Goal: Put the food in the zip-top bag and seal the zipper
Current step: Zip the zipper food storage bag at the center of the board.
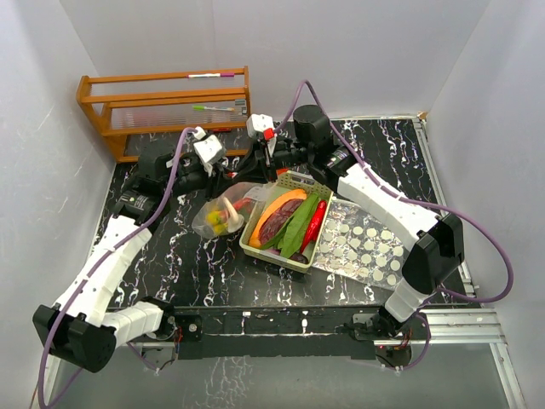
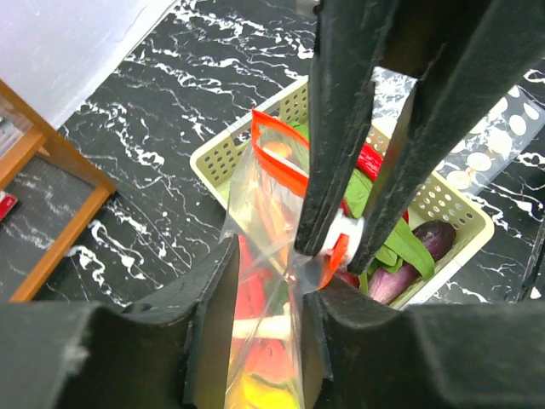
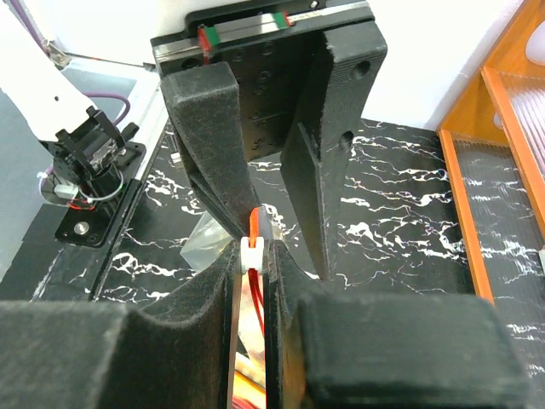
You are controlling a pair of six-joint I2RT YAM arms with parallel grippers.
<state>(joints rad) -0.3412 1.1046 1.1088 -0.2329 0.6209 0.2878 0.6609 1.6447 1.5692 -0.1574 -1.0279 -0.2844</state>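
Observation:
The clear zip-top bag (image 1: 223,215) with an orange zipper lies left of the pale green basket (image 1: 271,256). Small yellow fruits (image 1: 220,223) and a red watermelon slice (image 2: 251,298) show inside the bag. The basket holds an orange wedge (image 1: 277,204), a purple aubergine (image 1: 274,226), green pods (image 1: 298,226) and a red chilli (image 1: 313,226). My right gripper (image 3: 253,256) is shut on the bag's white slider (image 3: 251,253), near one end of the zipper. My left gripper (image 2: 271,273) straddles the bag just beside it, jaws apart with the film between them.
A wooden rack (image 1: 166,111) stands at the back left. A clear sheet with white dots (image 1: 362,247) lies right of the basket. Both arms meet over the bag's mouth, near the basket's far left corner.

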